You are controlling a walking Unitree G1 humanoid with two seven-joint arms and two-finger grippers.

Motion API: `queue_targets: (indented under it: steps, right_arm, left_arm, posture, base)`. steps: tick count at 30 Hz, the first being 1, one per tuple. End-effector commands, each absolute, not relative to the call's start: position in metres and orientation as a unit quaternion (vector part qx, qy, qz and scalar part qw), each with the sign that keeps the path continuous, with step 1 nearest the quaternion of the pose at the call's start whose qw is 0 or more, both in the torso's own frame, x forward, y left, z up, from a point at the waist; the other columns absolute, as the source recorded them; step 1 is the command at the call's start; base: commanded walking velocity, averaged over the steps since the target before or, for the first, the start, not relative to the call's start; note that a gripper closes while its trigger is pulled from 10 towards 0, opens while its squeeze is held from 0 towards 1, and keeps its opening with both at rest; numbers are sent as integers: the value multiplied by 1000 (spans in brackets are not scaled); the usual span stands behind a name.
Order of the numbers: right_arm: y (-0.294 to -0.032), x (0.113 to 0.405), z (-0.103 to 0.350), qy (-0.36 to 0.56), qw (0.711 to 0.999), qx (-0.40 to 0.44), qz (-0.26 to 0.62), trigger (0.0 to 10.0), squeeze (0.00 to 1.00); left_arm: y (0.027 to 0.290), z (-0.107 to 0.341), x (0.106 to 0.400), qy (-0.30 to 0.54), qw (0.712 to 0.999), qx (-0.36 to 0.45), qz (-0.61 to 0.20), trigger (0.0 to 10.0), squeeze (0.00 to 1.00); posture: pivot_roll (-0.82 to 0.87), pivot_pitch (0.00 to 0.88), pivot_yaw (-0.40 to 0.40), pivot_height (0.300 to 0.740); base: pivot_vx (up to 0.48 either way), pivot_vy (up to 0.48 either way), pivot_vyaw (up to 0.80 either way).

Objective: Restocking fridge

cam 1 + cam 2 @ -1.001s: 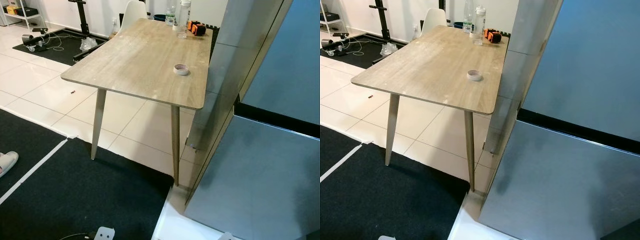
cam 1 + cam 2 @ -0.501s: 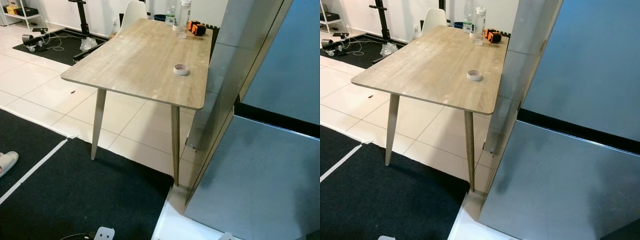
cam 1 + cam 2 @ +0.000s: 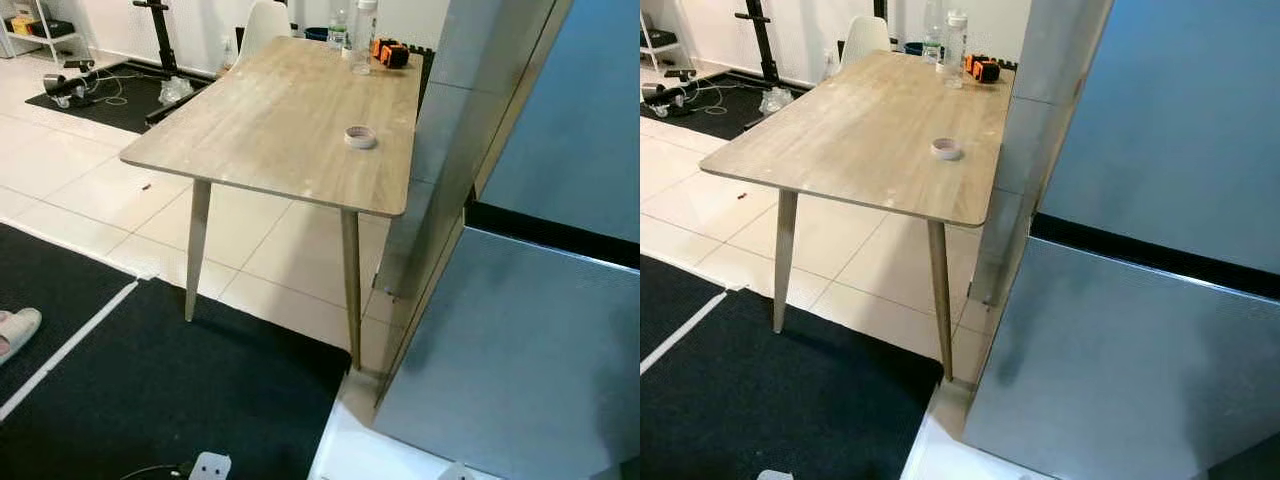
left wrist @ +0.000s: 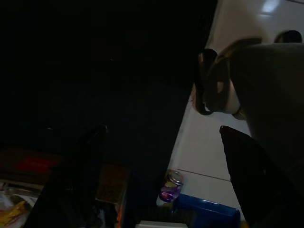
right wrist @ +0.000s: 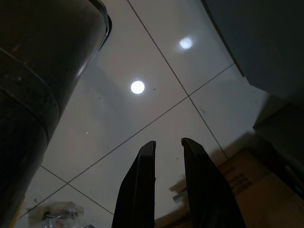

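Note:
A tall grey fridge (image 3: 520,360) stands at my right with both doors closed; a black gap separates the upper door (image 3: 585,110) from the lower one. My left gripper (image 4: 162,127) hangs low in the dark, its fingers spread open with nothing between them; a small purple can (image 4: 171,186) and a blue box (image 4: 209,214) lie on the floor beyond it. My right gripper (image 5: 168,141) hangs over white floor tiles, fingers close together and holding nothing.
A wooden table (image 3: 270,110) stands against the fridge's left side, with a tape roll (image 3: 360,137), clear bottles (image 3: 363,35) and an orange-black tool (image 3: 392,54) on it. A white chair (image 3: 265,22) is behind it. A black mat (image 3: 150,400) and a slipper (image 3: 15,330) lie at the near left.
The whole picture has shifted slightly, so the camera moved a little. Nothing on the table or at the fridge has moved.

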State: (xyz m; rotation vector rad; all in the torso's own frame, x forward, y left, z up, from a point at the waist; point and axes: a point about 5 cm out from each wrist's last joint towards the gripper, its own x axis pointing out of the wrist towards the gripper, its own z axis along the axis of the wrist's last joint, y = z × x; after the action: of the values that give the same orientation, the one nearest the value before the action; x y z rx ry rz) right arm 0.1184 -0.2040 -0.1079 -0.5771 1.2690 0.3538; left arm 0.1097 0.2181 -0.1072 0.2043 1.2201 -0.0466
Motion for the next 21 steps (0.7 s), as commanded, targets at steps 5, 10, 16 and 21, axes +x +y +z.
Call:
queue_targets:
  steps: [5, 10, 16, 21]
  right_arm:
    - [-206, 121, -107, 581, 754, -263, 157, 10000, 0]
    - [-208, 121, -107, 582, 753, -266, 157, 10000, 0]
    - [-210, 120, -106, 581, 751, -271, 154, 10000, 0]
    - [-210, 119, -107, 582, 751, -272, 154, 10000, 0]
  left_arm:
    - [216, -107, 110, 568, 816, 99, -28, 10000, 0]
    - [214, -108, 110, 570, 816, 96, -28, 10000, 0]
    - [212, -109, 108, 573, 814, 92, -29, 10000, 0]
    - [211, -109, 107, 574, 814, 91, -29, 10000, 0]
  posture:
    - [69, 0, -68, 740]
    - [60, 0, -73, 740]
    - [61, 0, -81, 740]
    - [59, 0, -86, 740]
  base:
    - [0, 0, 0]
    - [0, 0, 0]
    - [0, 0, 0]
    - [0, 0, 0]
